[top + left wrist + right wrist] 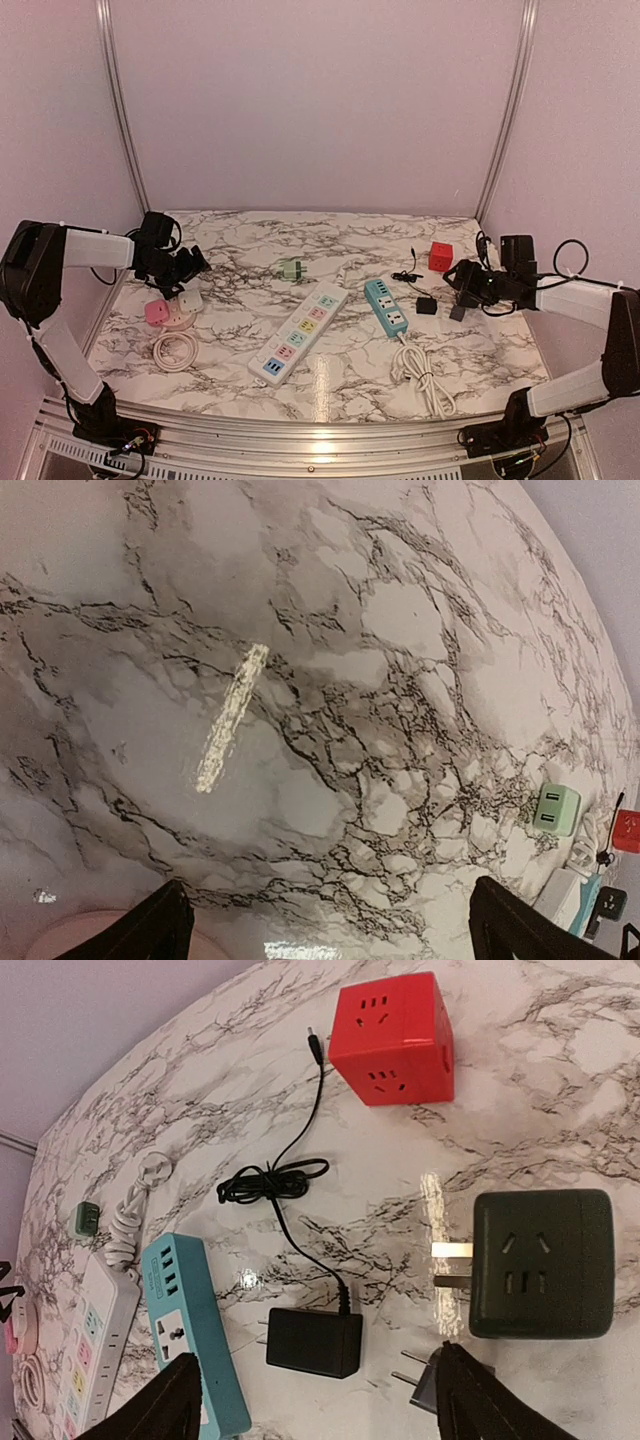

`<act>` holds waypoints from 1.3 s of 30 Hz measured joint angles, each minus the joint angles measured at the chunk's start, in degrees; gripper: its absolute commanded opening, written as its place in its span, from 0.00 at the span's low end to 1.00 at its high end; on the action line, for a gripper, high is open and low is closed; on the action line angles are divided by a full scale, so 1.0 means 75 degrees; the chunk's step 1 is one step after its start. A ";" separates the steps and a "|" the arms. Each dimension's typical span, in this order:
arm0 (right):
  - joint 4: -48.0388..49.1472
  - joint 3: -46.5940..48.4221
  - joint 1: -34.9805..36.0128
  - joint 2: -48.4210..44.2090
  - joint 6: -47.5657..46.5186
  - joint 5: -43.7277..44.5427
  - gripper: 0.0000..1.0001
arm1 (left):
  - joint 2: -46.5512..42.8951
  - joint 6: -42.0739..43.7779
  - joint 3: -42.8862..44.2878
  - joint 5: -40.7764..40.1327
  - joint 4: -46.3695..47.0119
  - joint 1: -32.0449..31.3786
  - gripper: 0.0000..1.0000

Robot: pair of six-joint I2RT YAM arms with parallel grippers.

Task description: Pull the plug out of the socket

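Note:
A pink plug (pixel 157 311) and a white plug (pixel 190 300) sit in a round pinkish socket (pixel 176 322) at the table's left, with its white cable coiled (pixel 175 351) in front. My left gripper (pixel 186 265) hovers just behind them, open and empty; in the left wrist view its fingertips (pixel 165 925) frame bare marble, with a pink edge (pixel 70 938) at the bottom left. My right gripper (pixel 462 276) is open and empty at the right, above a black charger plug (pixel 313 1342) lying loose with its thin cable (pixel 275 1180).
A white power strip (pixel 300 333) and a teal strip (pixel 386 306) lie mid-table, a green adapter (pixel 292 269) behind them. A red socket cube (pixel 393 1040), a black cube adapter (pixel 540 1263) and a small grey plug (pixel 422 1380) lie near my right gripper. A white cable bundle (pixel 425 376) lies at the front right.

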 measured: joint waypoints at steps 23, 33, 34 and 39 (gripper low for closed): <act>-0.0251 0.0851 0.2124 0.0772 0.0044 0.0755 0.77 | -0.2614 0.0262 -0.1373 -0.1399 -0.1195 0.0790 0.99; -0.0245 0.1556 0.3034 0.1539 0.0076 0.0901 0.77 | -0.2145 0.0385 -0.2075 0.0227 -0.0682 0.1052 0.99; -0.0242 0.1591 0.3104 0.1612 0.0087 0.0918 0.77 | -0.2055 0.0391 -0.2075 0.0370 -0.0606 0.1032 0.99; -0.0239 0.1714 0.3366 0.1865 0.0125 0.0944 0.77 | -0.1833 0.0396 -0.2075 0.0702 -0.0434 0.0816 0.99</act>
